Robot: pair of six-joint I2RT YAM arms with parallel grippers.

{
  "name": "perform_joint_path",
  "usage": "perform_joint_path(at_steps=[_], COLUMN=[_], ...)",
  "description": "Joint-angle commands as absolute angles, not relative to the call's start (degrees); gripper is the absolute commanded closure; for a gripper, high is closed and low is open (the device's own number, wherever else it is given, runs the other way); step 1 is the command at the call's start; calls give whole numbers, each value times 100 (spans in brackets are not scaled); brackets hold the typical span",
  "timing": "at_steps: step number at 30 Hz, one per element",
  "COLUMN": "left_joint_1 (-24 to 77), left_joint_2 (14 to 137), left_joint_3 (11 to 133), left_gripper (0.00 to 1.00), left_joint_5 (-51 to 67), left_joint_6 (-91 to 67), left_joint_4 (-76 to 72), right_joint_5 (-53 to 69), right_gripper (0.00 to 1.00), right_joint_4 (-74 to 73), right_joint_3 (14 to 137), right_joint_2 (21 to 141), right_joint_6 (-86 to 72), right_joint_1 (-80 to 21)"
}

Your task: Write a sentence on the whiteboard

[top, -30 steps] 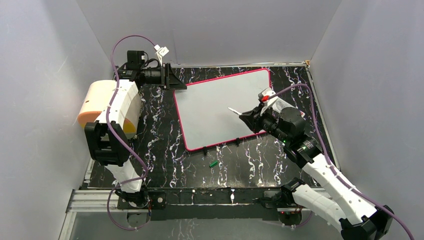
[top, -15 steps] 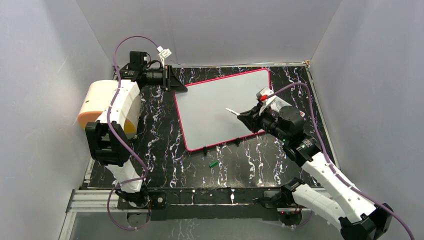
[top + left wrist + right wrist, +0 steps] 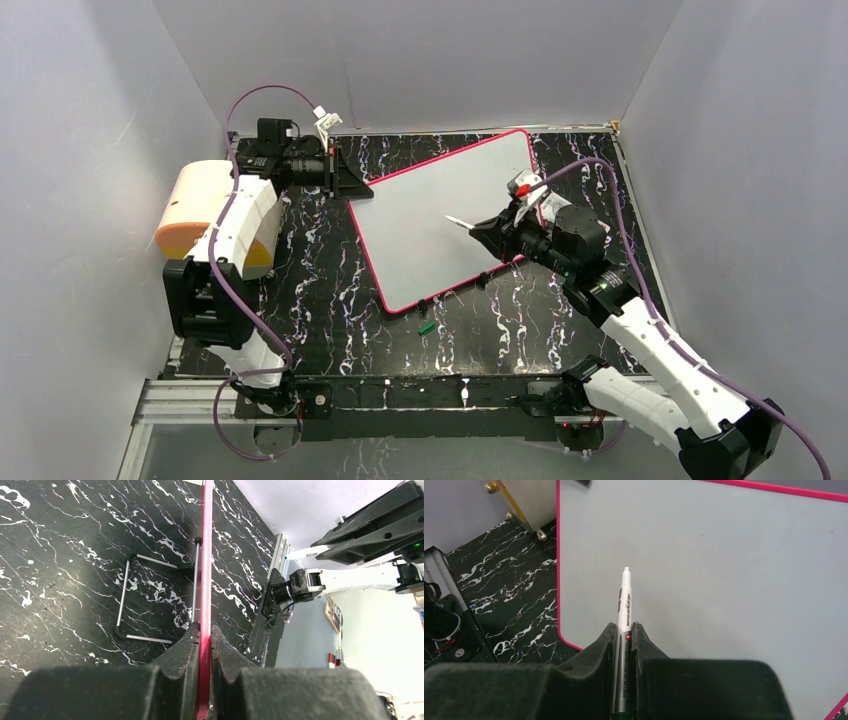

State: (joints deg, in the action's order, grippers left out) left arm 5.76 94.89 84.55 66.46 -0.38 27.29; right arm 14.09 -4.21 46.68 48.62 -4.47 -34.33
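Note:
The whiteboard stands tilted and skewed over the black marbled table, its white face blank; no sentence is in view. My left gripper is shut on the board's pink rim at the far-left corner. In the left wrist view the rim runs edge-on between the left gripper's fingers. My right gripper hovers over the board's right half, shut on a white marker that points left. In the right wrist view the marker sticks out of the right gripper, its tip just over the board.
A small green cap lies on the table just in front of the board's near edge. The thin metal rods behind the raised board are its stand. Grey walls close in the table on three sides.
My left gripper has shut on the board's rim and the board has swung anticlockwise, its right end moving farther back. My right gripper with the marker has shifted a little left and back.

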Motion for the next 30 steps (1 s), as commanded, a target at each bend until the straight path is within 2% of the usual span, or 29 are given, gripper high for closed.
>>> perform_joint_path(at_steps=[1,9,21,30], left_joint_1=[598,598,598,598], left_joint_2=[8948,8438,8259,8304], left_joint_3=[8058,7392,6994,6907], left_gripper=[100,100,100,100], left_joint_5=[6558,6349,6171,5972], left_joint_6=[156,153,118,90], left_joint_4=[2797,2403,2003,1910], right_joint_5=[1419,934,-1048,-1987], right_gripper=[100,100,100,100], right_joint_4=[-263,-573,-1157,-1275], right_joint_3=[5106,5419,6081,6417], right_joint_2=[4890,5103,5833,6374], right_joint_6=[-390,-365,-171,-33], right_joint_1=[-3510,-3817,-5217,-5947])
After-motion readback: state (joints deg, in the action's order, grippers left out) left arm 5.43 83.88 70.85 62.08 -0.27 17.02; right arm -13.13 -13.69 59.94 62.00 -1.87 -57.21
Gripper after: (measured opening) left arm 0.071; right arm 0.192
